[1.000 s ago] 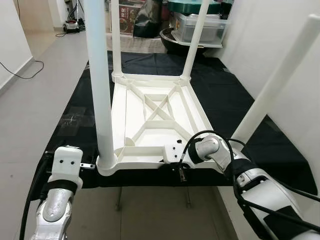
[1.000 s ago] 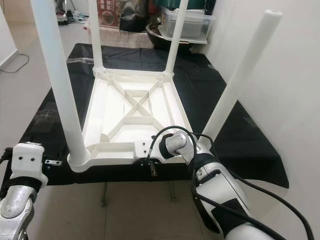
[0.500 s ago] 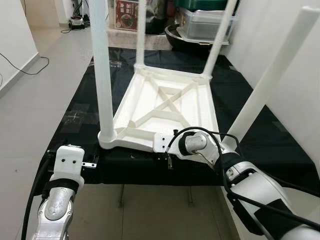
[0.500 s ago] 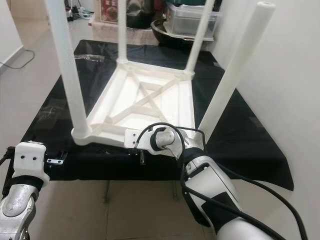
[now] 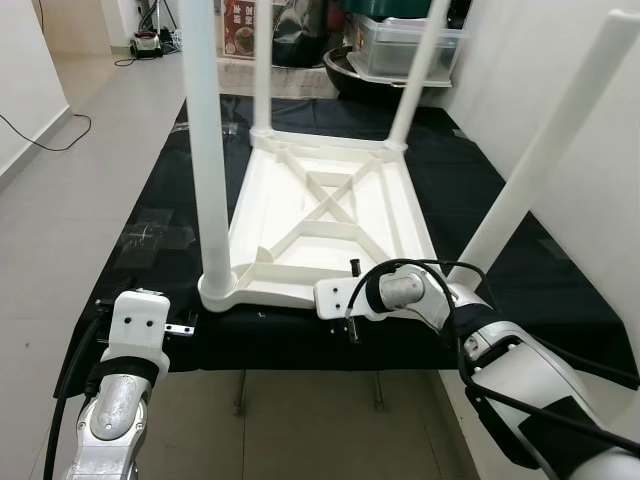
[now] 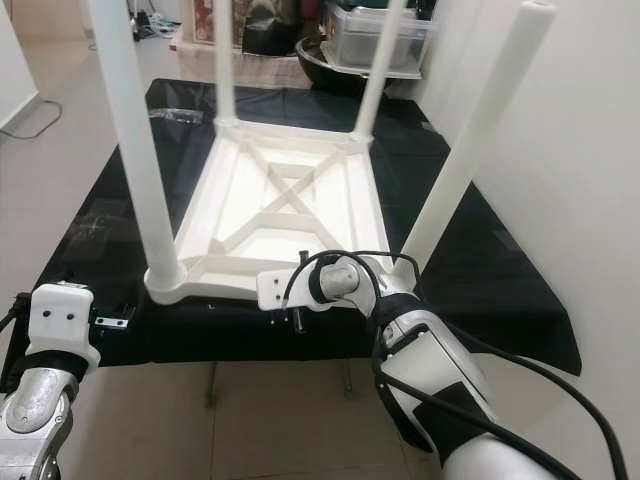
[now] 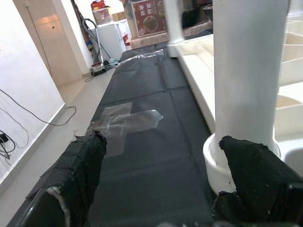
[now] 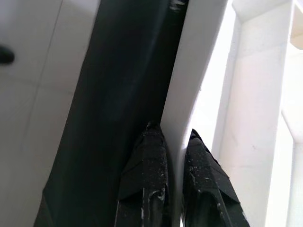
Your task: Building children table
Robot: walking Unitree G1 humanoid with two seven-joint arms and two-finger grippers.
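Upturned white plastic children's table (image 5: 330,215) lying top-down on black-clothed counter (image 5: 470,190), four legs pointing up, right pincer (image 8: 170,156) clamped on its near rim, left pincer (image 7: 161,189) spread apart beside near-left white leg (image 7: 248,80)

Nothing can be read with any certainty. A red printed cardboard box (image 7: 152,17) stands at the far end of the room, at about twelve o'clock beyond the black mat — it carries a round picture and some pale lettering along its top, too small and blurred to make out. No other labels, numbers or signs are legible.
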